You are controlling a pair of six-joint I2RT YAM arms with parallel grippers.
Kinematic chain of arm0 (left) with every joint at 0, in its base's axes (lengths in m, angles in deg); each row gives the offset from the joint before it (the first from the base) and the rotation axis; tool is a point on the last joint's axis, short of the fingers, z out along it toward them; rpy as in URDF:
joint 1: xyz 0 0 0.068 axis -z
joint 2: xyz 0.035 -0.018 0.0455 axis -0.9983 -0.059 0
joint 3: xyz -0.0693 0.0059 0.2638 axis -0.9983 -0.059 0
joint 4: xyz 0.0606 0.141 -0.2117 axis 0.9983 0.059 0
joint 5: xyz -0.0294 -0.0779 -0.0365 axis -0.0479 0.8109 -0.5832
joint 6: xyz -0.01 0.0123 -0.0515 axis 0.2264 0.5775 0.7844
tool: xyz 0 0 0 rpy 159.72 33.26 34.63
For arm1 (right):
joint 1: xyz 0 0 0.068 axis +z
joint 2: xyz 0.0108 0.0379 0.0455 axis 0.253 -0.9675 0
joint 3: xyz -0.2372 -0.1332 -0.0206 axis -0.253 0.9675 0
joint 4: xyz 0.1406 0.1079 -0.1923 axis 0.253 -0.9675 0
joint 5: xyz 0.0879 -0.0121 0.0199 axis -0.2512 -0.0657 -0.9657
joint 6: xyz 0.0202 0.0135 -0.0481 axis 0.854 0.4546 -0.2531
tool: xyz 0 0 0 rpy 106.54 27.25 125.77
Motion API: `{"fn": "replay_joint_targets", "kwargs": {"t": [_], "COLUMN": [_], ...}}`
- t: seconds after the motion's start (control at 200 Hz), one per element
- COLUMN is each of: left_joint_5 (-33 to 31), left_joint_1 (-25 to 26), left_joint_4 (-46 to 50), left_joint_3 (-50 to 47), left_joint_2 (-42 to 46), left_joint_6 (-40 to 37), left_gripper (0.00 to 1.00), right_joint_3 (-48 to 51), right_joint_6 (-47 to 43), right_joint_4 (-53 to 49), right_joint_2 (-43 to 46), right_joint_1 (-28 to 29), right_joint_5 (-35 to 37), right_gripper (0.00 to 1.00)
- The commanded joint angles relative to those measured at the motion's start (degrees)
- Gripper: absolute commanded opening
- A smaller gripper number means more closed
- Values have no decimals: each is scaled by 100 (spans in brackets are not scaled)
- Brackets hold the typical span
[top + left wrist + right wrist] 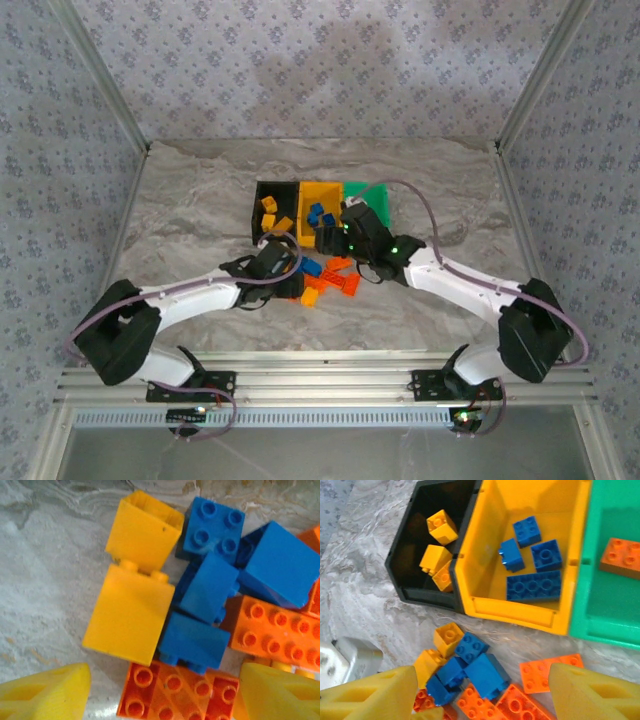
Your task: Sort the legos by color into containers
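legos (pixel 480 667) half sorted, a loose pile lying just in front of the bins.
yellow is kept in the black bin (pixel 420 597), blue in the yellow bin (pixel 515 611), orange in the green bin (pixel 615 610), one colour each. the left gripper (pixel 160 700) and right gripper (pixel 482 695) are held wide open and empty over the pile. the long blue brick (pixel 534 586) is laid studs down, long axis along the bin's front wall.

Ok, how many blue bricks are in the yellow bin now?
4, all on the floor of the yellow bin: a square brick at the back, two small bricks side by side mid-floor, a long brick by the front wall. None seems hidden.
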Motion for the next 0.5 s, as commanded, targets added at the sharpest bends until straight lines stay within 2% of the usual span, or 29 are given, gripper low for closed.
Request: {"fn": "replay_joint_targets", "kwargs": {"t": [0.0,0.075,0.29,0.495], "left_joint_5": [-307,-481,-442,-242], "left_joint_1": [-103,-235,-532,-658], "left_joint_4": [-56,-51,-327,-732], "left_joint_3": [276,247,176,172], "left_joint_2": [-112,-111,-191,-482], "left_joint_6": [-235,-179,-227,-422], "left_gripper": [73,67,64,69], "right_joint_3": [228,324,382,382], "right_joint_6": [158,181,174,163], "right_joint_4": [24,31,83,71], "right_joint_2": [389,483,523,532], "right_joint_1": [-39,-50,-58,-84], "right_joint_5": [231,241,228,238], "right_gripper": [72,72,72,72]}}
